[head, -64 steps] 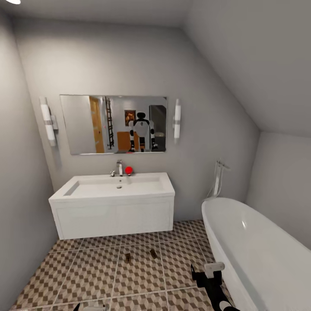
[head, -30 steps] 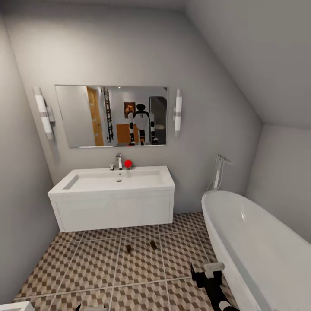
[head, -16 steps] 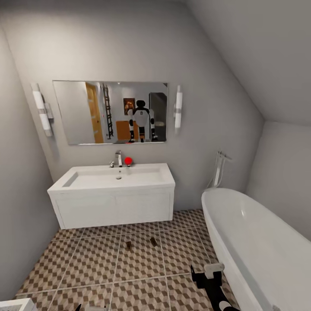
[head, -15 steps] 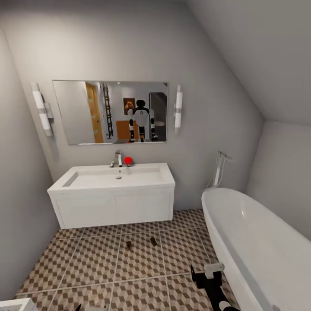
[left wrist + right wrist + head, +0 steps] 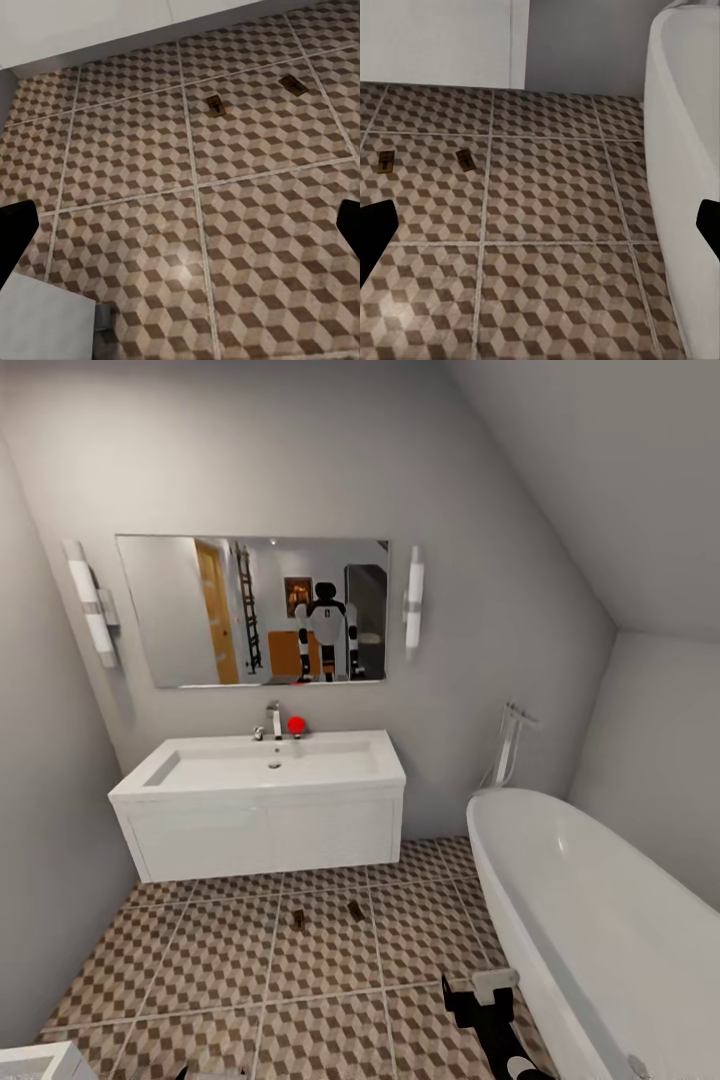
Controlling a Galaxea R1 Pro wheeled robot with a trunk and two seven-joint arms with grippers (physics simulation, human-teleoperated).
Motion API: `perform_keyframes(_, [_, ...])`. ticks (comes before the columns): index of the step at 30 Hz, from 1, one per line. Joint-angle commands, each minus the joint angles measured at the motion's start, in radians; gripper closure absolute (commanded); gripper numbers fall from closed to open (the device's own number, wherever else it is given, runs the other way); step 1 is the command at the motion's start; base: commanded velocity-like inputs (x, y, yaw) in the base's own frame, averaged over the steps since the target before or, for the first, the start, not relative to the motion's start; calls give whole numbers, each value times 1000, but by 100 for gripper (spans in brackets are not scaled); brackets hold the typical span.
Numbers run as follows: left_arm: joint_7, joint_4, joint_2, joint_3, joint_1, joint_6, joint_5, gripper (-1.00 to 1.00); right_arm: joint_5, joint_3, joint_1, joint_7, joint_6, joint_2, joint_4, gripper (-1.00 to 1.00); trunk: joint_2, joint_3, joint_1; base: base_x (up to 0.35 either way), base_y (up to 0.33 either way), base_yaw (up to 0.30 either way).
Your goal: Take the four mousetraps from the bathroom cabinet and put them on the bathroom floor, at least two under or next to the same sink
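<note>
We record two mousetraps (image 5: 297,919) (image 5: 355,911) lying flat on the bathroom floor (image 5: 220,960), near each other but apart, just in front of the sink (image 5: 265,768), at roughly 6 o'clock from its faucet (image 5: 275,718). A red ball (image 5: 296,726) sits beside the faucet. The bathtub (image 5: 580,920) stands at 3 o'clock from the traps. Both wrist views show each set of jaws spread wide with nothing between them: left gripper (image 5: 180,232) and right gripper (image 5: 540,225) hang released above the tiles
</note>
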Motion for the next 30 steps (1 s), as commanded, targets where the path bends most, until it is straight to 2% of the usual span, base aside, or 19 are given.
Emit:
perform_keyframes(1, [5, 4, -1, -9, -1, -5, 4, -100, 8, 7, -1, -10, -1, 0, 1, -100, -1, -2, 0, 0, 0, 0])
perform_keyframes(10, [5, 4, -1, -8, -1, -5, 4, -100, 8, 7, 0, -10, -1, 0, 1, -100, -1, -16, 0, 0, 0, 0])
perform_keyframes(20, [6, 3, 0, -8, -1, -5, 4, -100, 8, 6, 12, -3, -4, -5, 1, -100, -1, -18, 0, 0, 0, 0])
perform_keyframes(30, [10, 4, 17, -7, 10, -5, 4, -100, 8, 6, 124, 5, -37, -35, 1, -100, -1, -18, 0, 0, 0, 0])
